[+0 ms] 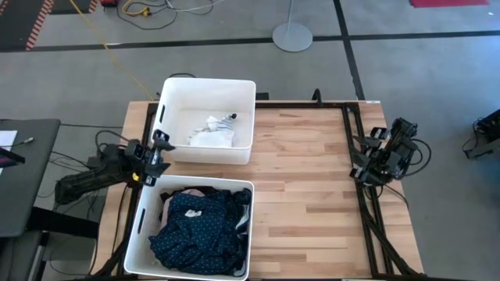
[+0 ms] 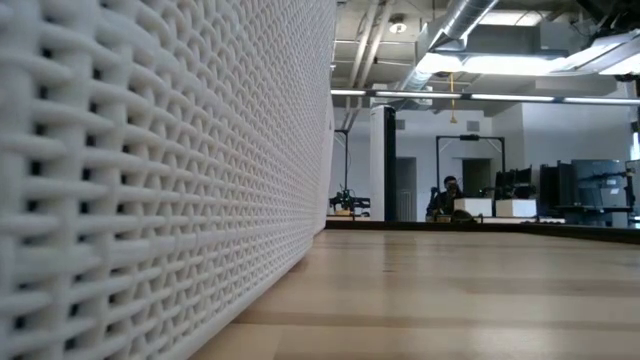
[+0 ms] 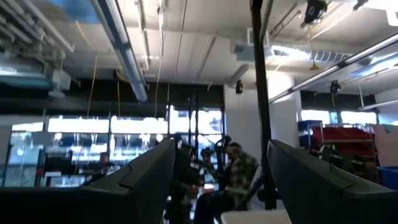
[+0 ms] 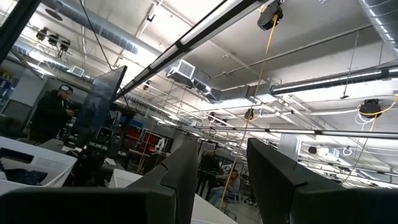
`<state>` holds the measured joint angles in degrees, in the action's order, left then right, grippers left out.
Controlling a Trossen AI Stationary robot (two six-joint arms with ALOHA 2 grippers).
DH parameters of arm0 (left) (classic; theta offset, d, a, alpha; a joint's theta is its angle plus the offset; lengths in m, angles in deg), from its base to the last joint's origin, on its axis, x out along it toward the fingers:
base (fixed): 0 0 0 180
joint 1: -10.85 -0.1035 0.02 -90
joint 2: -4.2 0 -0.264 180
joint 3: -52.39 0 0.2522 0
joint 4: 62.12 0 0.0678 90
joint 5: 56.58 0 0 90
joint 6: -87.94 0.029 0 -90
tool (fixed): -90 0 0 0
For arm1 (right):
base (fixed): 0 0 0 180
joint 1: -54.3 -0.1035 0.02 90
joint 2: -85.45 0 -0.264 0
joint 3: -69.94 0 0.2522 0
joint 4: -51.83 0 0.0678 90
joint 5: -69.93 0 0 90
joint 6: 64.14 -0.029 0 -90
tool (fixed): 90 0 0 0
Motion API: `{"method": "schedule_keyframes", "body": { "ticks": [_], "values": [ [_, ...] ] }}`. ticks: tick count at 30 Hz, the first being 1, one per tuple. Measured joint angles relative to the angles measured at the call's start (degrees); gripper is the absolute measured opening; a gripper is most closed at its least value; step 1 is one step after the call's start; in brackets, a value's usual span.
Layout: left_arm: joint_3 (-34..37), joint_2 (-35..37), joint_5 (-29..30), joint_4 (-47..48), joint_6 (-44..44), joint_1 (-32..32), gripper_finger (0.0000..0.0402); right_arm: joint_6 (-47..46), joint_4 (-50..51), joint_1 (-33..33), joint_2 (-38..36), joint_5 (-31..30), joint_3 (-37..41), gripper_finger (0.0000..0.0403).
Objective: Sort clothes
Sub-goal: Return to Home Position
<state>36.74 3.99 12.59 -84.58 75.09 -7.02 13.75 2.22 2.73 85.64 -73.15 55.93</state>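
1. The pale wooden plank tabletop (image 1: pixel 312 179) shows no garment lying loose, so I judge the sorting is finished and only parking is left.
2. Two large white plastic bins with woven-look walls stand at my left side. The far bin (image 1: pixel 168 117) holds the small things and the near bin (image 1: pixel 141 226) the bulky ones. They stand end to end, which I take to be so that one arm can reach both.
3. My left arm (image 1: pixel 117 168) is folded at the tabletop's left edge, level with the gap between the bins. My right arm (image 1: pixel 383 156) is folded at the right edge, well apart from any cloth.
4. The navy dotted garment (image 1: pixel 191 226) tops the heap in the near bin, with a black piece (image 1: pixel 241 204) along the bin's far wall. It is bunched, so I can read no clear long axis.
5. The small white socks (image 1: pixel 211 136) lie crumpled on the far bin's floor. Their long axis runs diagonally, and a striped sock (image 1: pixel 226 119) marks the end that points to the far right corner.
6. My left claw (image 3: pixel 221 149) is spread wide and holds nothing. My right claw (image 4: pixel 222 146) is also parted and empty. Both face out into the room.
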Motion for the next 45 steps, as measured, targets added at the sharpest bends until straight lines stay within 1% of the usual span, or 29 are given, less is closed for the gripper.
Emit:
{"method": "schedule_keyframes", "body": {
  "ticks": [8, 12, 16, 18, 20, 24, 26, 28, 35, 45],
  "values": [
    [0.02, 0.11, -0.21, 12.88, 0.56, 0.02, 0.0251, 0.00, 0.17, 0.00, 0.00, 0.00, 0.00, 0.0154],
    [-0.03, 0.11, -0.36, 17.57, 4.96, 0.04, 0.0251, 0.02, 0.37, 0.00, 0.00, 0.00, 0.00, 0.0154],
    [-0.02, 0.11, 0.35, 17.04, 13.67, 0.02, 0.0251, 0.02, 0.39, -0.01, 0.00, 0.02, 0.00, 0.0154],
    [-0.02, 0.09, 0.24, 16.01, 15.10, 0.02, 0.0251, 0.02, 0.39, 0.00, 0.00, 0.02, 0.00, 0.0154],
    [0.02, 0.02, 0.38, 15.21, 13.03, 0.02, 0.0251, 0.04, 0.39, 0.00, 0.00, 0.02, 0.00, 0.0154],
    [0.04, -0.04, 0.19, 13.64, 5.89, 0.00, 0.0251, 0.05, 0.71, -0.02, 0.00, 0.02, 0.00, 0.0154],
    [0.04, -0.04, 0.17, 13.45, 4.21, 0.00, 0.0251, 0.07, 0.94, 0.00, 0.00, 0.02, 0.00, 0.0154],
    [0.04, -0.04, 0.17, 13.42, 4.35, 0.00, 0.0251, 0.07, 1.55, 0.00, 0.00, 0.02, 0.00, 0.0154],
    [0.02, -0.04, 0.29, 13.35, 12.26, 0.02, 0.0251, 0.11, 1.86, -0.02, 0.02, 0.02, 0.00, 0.0154],
    [0.04, -0.04, 0.23, 13.52, 7.08, 0.00, 0.0251, 0.09, 1.86, -0.02, 0.02, 0.02, 0.00, 0.0154]
  ]
}}
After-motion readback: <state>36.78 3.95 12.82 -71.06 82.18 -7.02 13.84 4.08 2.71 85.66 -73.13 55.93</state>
